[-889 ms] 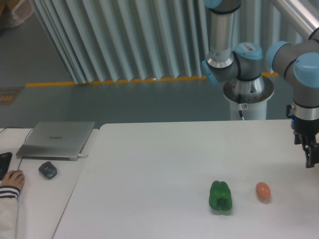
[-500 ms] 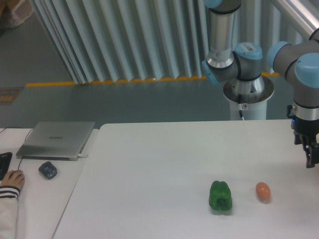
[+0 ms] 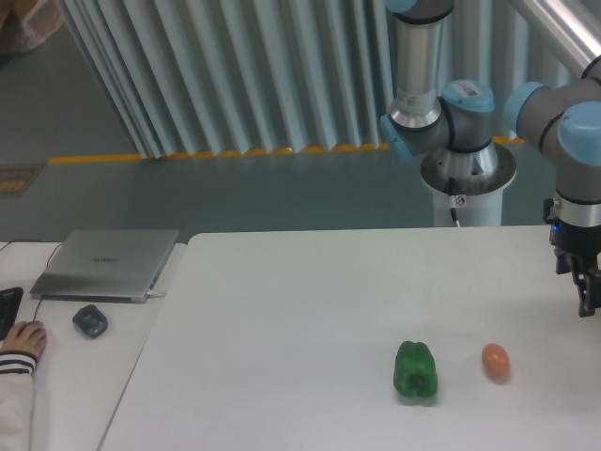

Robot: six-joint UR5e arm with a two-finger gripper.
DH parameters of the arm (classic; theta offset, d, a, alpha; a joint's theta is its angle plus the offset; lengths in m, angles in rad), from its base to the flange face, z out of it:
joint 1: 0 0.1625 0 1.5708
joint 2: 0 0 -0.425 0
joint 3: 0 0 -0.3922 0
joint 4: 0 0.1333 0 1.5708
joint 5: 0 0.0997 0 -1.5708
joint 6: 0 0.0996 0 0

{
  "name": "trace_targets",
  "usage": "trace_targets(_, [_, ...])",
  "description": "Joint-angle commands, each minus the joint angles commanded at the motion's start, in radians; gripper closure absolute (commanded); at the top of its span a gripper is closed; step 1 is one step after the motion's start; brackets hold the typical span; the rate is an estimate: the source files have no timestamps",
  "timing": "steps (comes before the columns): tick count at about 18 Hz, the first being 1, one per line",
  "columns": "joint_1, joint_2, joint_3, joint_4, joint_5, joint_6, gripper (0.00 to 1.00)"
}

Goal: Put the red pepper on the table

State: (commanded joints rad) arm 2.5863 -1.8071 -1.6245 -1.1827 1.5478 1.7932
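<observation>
The red pepper is out of view in the camera view. My gripper (image 3: 589,303) hangs at the far right edge of the frame, high above the white table (image 3: 282,319), and it is partly cut off by the frame. Only one dark finger shows, so I cannot tell whether the jaws stand open or shut, or whether anything is held. A green bell pepper (image 3: 415,370) lies on the table to the gripper's lower left. A small orange-brown egg (image 3: 496,361) sits between that pepper and the gripper.
On the narrower desk to the left are a closed laptop (image 3: 105,263), a mouse (image 3: 90,320) and a person's hand (image 3: 21,340). The robot's base (image 3: 467,169) stands behind the table's far edge.
The gripper has drifted slightly to the right, further out of the frame. The green pepper and the egg have not moved.
</observation>
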Motion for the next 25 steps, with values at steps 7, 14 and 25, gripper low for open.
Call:
trace_targets(7, [0.023,-0.002,-0.009,0.005,-0.037,-0.002,0.0])
trace_targets(14, [0.066,-0.001,0.015,0.008,-0.029,0.116,0.0])
trace_targets(25, [0.215,-0.046,0.087,-0.002,-0.149,-0.15,0.0])
